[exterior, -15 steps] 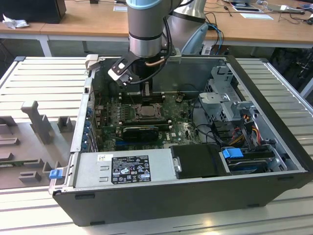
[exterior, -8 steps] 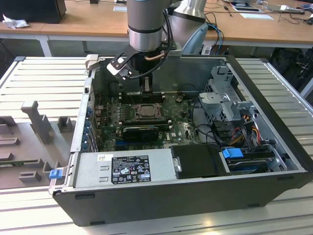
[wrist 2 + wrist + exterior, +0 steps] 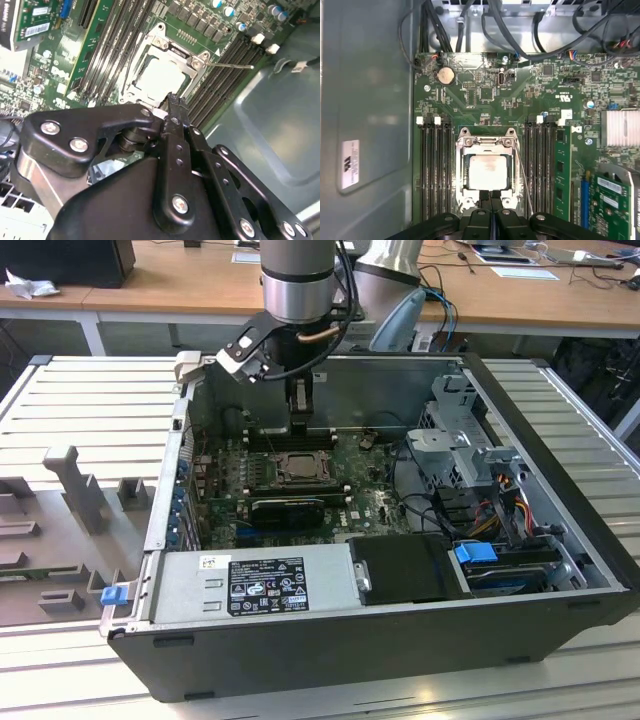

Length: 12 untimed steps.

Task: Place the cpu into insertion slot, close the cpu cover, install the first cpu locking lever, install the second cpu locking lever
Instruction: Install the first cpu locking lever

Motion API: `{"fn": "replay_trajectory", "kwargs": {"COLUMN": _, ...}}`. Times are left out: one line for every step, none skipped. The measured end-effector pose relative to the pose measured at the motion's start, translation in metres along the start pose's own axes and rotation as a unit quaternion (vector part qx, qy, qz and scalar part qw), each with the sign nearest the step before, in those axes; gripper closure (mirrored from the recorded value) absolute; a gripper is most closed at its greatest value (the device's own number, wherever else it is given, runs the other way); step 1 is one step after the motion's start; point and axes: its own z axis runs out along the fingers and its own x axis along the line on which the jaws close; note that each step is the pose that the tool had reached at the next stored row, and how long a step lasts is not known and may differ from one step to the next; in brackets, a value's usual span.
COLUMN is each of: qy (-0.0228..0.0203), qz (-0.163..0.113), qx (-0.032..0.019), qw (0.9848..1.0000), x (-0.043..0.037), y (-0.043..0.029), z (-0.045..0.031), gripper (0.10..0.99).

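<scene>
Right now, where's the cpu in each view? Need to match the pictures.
Exterior view: the cpu sits mid-way across the green board, right below the gripper.
First wrist view: pale square between the memory slots, next to the gripper.
Second wrist view: pale square, next to the gripper.
Shared landmark: the shut gripper, at the cpu's edge in both wrist views, above it in the exterior view.

Exterior view: elevated, angled down into the open computer case [image 3: 400, 640], mid-distance.
First wrist view: close, facing squarely onto the motherboard [image 3: 485, 90].
Second wrist view: closer, oblique, past the hand [image 3: 172, 102].
Shared area: insertion slot [image 3: 462, 165], all three views.
</scene>
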Motion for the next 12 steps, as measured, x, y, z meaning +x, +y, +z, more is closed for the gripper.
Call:
{"fn": "replay_trajectory", "kwargs": {"qy": -0.0002, "qz": 0.0, "qx": 0.0, "qw": 1.0, "x": 0.0001, "y": 0.0001, "z": -0.0024, "gripper": 0.98}}
{"fn": "replay_trajectory", "kwargs": {"qy": -0.0008, "qz": 0.0, "qx": 0.0, "qw": 1.0, "x": 0.0002, "y": 0.0002, "z": -0.004, "gripper": 0.98}}
{"fn": "replay_trajectory", "kwargs": {"qy": -0.0017, "qz": -0.002, "qx": -0.0001, "qw": 1.0, "x": 0.0002, "y": 0.0002, "z": -0.0042, "gripper": 0.98}}
{"fn": "replay_trajectory", "kwargs": {"qy": -0.0016, "qz": -0.015, "qx": 0.0003, "qw": 0.9999, "x": 0.0002, "y": 0.0001, "z": -0.0042, "gripper": 0.98}}
{"fn": "replay_trajectory", "kwargs": {"qy": -0.001, "qz": -0.03, "qx": 0.0006, "qw": 0.9995, "x": 0.0002, "y": 0.0001, "z": -0.0041, "gripper": 0.98}}
{"fn": "replay_trajectory", "kwargs": {"qy": -0.0006, "qz": -0.041, "qx": 0.0007, "qw": 0.9992, "x": 0.0002, "y": 0.0001, "z": -0.004, "gripper": 0.98}}
{"fn": "replay_trajectory", "kwargs": {"qy": -0.0002, "qz": -0.051, "qx": 0.001, "qw": 0.9987, "x": 0.0002, "y": 0.0001, "z": -0.0038, "gripper": 0.98}}
{"fn": "replay_trajectory", "kwargs": {"qy": 0.0004, "qz": -0.066, "qx": 0.0012, "qw": 0.9978, "x": 0.0001, "y": 0.0001, "z": -0.0035, "gripper": 0.98}}
{"fn": "replay_trajectory", "kwargs": {"qy": 0.0008, "qz": -0.076, "qx": 0.0013, "qw": 0.9971, "x": 0.0001, "y": 0.0001, "z": -0.0032, "gripper": 0.98}}
{"fn": "replay_trajectory", "kwargs": {"qy": 0.0012, "qz": -0.086, "qx": 0.0016, "qw": 0.9963, "x": 0.0001, "y": 0.0001, "z": -0.003, "gripper": 0.98}}
{"fn": "replay_trajectory", "kwargs": {"qy": 0.0018, "qz": -0.101, "qx": 0.0019, "qw": 0.9949, "x": 0.0001, "y": 0.0001, "z": -0.0029, "gripper": 0.98}}
{"fn": "replay_trajectory", "kwargs": {"qy": 0.0025, "qz": -0.123, "qx": 0.0024, "qw": 0.9924, "x": 0.0002, "y": 0.0001, "z": -0.0025, "gripper": 0.98}}
